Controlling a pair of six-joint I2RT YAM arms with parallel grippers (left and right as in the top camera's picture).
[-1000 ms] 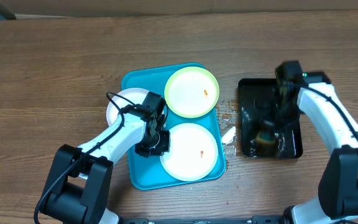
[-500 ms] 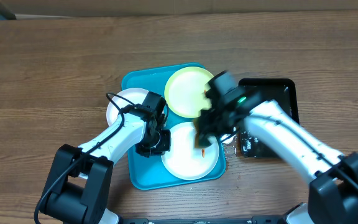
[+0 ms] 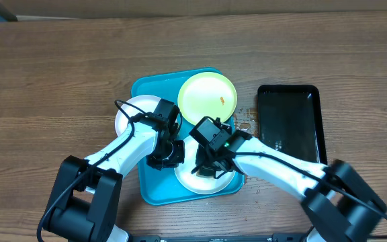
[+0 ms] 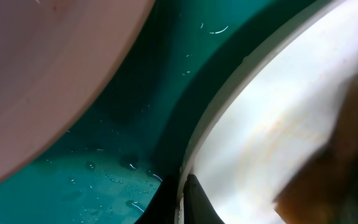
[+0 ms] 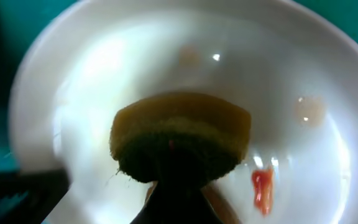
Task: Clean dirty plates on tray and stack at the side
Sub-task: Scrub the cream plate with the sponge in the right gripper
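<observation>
A blue tray [image 3: 154, 190] sits mid-table [image 3: 59, 67] with 3 plates on it. The green plate [image 3: 203, 94] lies in the tray's far right corner, a small orange smear [image 3: 222, 101] near its right side. The left white plate [image 3: 132, 113] hangs over the tray's left rim. The near white plate [image 3: 220, 180] fills the near right corner.

The left gripper [image 3: 169, 153] is at that plate's left edge, its fingers [image 4: 196, 200] narrow and pinching the rim. The right gripper [image 3: 205, 168] is over the same plate, clamped on a yellow sponge [image 5: 180, 134] with a dark green face, pressed to the plate just left of a red smear [image 5: 263, 186]. Water beads dot the tray floor.

A black tray [image 3: 289, 124] lies near the table's right edge, apart from the blue one.
</observation>
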